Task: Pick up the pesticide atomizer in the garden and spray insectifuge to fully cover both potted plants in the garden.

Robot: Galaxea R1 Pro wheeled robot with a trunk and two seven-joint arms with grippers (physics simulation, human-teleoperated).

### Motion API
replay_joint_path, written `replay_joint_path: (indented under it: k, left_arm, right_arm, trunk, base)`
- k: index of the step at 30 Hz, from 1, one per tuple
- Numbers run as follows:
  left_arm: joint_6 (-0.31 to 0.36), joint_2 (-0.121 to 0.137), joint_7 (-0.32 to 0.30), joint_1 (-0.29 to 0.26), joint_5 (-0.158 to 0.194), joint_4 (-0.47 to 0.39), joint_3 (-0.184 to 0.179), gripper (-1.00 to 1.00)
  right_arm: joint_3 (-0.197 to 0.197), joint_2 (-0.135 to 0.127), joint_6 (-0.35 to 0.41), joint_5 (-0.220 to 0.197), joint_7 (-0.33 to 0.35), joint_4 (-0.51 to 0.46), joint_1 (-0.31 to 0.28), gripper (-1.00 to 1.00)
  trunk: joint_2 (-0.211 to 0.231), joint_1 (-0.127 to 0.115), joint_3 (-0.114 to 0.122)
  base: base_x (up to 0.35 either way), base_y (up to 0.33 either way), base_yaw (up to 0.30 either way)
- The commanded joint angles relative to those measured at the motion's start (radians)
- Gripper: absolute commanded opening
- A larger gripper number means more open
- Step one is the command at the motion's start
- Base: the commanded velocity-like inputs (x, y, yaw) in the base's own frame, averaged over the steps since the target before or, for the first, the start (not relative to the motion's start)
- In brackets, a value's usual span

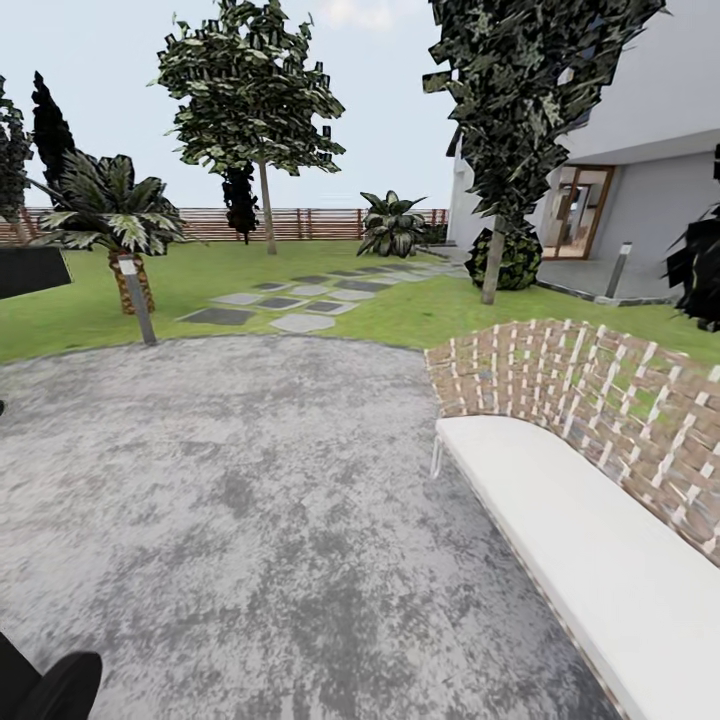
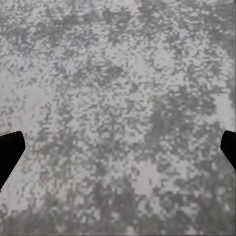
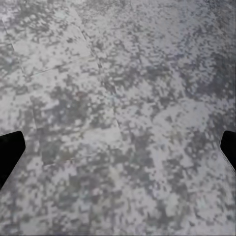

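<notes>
I am looking across the garden: a round mottled grey patio point(image 1: 230, 480) ringed by green lawn point(image 1: 400, 315). The pesticide atomizer and the potted plants are out of view. My left gripper point(image 2: 118, 150) hangs open over bare paving, its dark fingertips point(image 2: 10, 150) far apart at the frame's edges with nothing between them. My right gripper point(image 3: 118, 150) is open as well, above grey paving with faint slab seams, fingertips point(image 3: 10, 150) wide apart and empty. A black part of my left arm point(image 1: 50, 690) shows at the head view's lower left corner.
A woven chair point(image 1: 610, 400) with a white cushion point(image 1: 580, 550) stands close at the right. Grey bollard lamps point(image 1: 137, 300) point(image 1: 620, 268) edge the lawn. Stepping stones point(image 1: 300, 300) lead toward a slatted fence point(image 1: 310, 222). A palm point(image 1: 115, 215) is left, a house point(image 1: 640, 180) right.
</notes>
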Motion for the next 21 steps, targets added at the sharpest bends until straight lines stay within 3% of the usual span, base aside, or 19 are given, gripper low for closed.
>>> replay_joint_path:
  k: [1, 11, 21]
  left_arm:
    - [-0.003, 0.000, 0.000, -0.001, 0.000, 0.001, 0.002, 1.00]
    - [-0.003, -0.001, 0.000, -0.001, -0.001, 0.001, 0.002, 1.00]
    - [-0.003, -0.001, 0.000, -0.001, 0.000, 0.001, 0.002, 1.00]
  right_arm:
    - [-0.001, 0.000, -0.002, 0.000, 0.000, 0.000, 0.000, 1.00]
    - [-0.001, 0.000, -0.002, 0.000, 0.000, -0.001, 0.000, 1.00]
    - [-0.001, 0.000, -0.002, 0.000, 0.000, -0.002, 0.000, 1.00]
  trunk:
    - [0.000, 0.000, -0.001]
    - [0.000, 0.000, -0.001]
    - [0.000, 0.000, -0.001]
  base:
    - [0.338, -0.005, 0.000]
    - [0.338, -0.001, 0.016]
    - [0.338, 0.000, 0.168]
